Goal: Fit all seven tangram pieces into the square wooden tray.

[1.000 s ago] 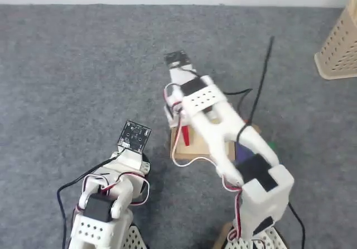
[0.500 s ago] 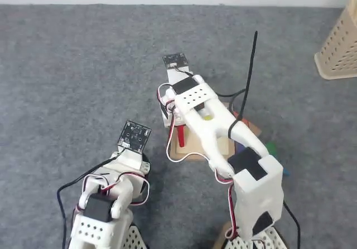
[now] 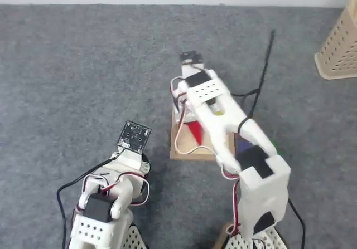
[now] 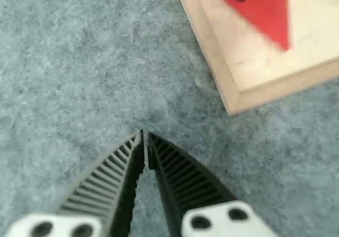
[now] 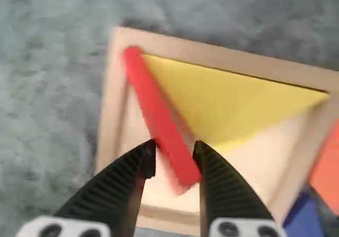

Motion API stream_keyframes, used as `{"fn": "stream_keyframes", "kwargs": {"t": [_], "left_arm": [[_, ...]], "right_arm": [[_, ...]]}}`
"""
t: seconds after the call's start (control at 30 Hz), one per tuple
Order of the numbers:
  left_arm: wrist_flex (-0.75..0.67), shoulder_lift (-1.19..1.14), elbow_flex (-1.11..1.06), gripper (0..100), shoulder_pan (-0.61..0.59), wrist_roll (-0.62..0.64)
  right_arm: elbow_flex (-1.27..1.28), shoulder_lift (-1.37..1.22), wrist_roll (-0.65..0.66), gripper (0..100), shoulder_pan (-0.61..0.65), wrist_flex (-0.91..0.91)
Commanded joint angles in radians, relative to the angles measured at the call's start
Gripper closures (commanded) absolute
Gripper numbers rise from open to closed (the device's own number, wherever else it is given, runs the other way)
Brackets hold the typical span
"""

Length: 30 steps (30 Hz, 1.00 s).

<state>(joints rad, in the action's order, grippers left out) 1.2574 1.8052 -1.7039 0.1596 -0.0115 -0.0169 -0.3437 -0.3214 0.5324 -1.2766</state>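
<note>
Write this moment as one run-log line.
right gripper: grips red piece in tray | left gripper: shut beside tray | yellow piece: placed

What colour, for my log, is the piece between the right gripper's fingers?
Red tangram piece; right wrist view.

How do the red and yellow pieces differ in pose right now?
The red piece is tipped on edge, held by the right gripper; the yellow piece lies flat, ungripped. In the right wrist view the red piece shows a narrow side, the yellow piece its broad face. Both are inside the wooden tray.
</note>
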Motion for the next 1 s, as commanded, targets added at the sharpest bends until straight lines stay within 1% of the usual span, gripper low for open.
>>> {"fn": "stream_keyframes", "kwargs": {"t": [0.0, 0.33, 0.6, 0.77, 0.97], "left_arm": [[0.006, 0.020, 0.019, 99, 0.000, 0.006], [0.006, 0.020, 0.019, 99, 0.000, 0.006], [0.006, 0.020, 0.019, 99, 0.000, 0.006], [0.006, 0.020, 0.019, 99, 0.000, 0.006], [0.006, 0.020, 0.019, 99, 0.000, 0.006]], "right_arm": [[-0.055, 0.125, -0.009, 87.9, -0.038, -0.048], [-0.052, 0.114, -0.008, 87.9, -0.042, -0.053], [-0.060, 0.007, -0.009, 88.2, -0.071, -0.038], [-0.060, -0.016, -0.012, 96.8, -0.070, -0.019], [-0.060, -0.016, -0.014, 97.1, -0.021, -0.048]]}}
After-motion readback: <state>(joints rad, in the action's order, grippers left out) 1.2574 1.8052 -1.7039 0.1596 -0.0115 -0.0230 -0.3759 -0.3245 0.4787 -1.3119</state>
